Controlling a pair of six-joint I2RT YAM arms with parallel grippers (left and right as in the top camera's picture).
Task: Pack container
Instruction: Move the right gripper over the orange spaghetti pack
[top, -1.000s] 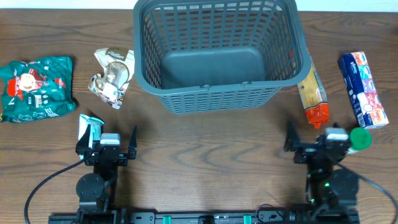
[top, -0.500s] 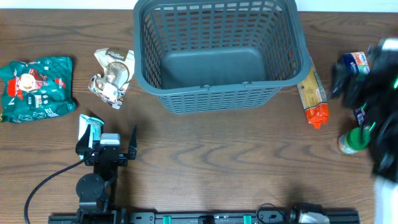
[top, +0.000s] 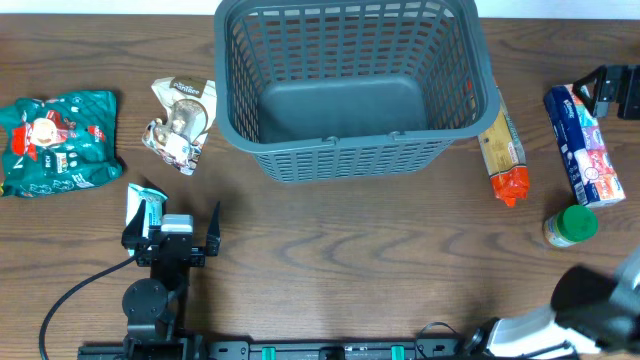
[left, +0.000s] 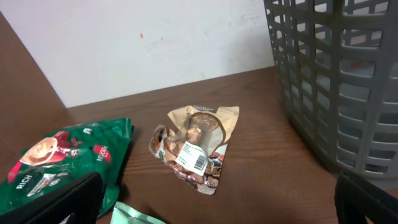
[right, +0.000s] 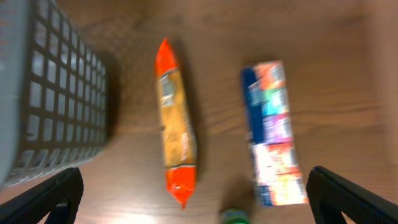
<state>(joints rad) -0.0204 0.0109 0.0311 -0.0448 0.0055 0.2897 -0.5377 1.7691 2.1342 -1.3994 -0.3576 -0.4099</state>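
Overhead: basket (top: 350, 160) upright at the far middle of the surface (top: 350, 260), nothing inside. To its left is a brown pouch (top: 180, 122), and further left a green bag (top: 55, 140). A teal packet (top: 145, 205) lies just beside the left gripper (top: 172, 228), which sits low at the near edge with fingers apart. An orange packet (top: 502, 150) lies along the basket's right wall; can't tell if they touch. Right of it is a blue pack (top: 583, 145), with a green-lidded jar (top: 570, 225) nearer the front. The dark shape at the right edge by the pack's far end is probably the right gripper (top: 612, 90); it's cropped.

Left wrist: pouch in the middle, bag on the left, basket wall on the right. Fingers (left: 62, 202) are in the bottom corners, wide apart, gripping nothing.

Right wrist: blurry. Basket wall on the left, orange packet in the centre, pack on the right, jar lid at the bottom edge. Fingers (right: 50, 199) are spread to both corners, holding nothing.
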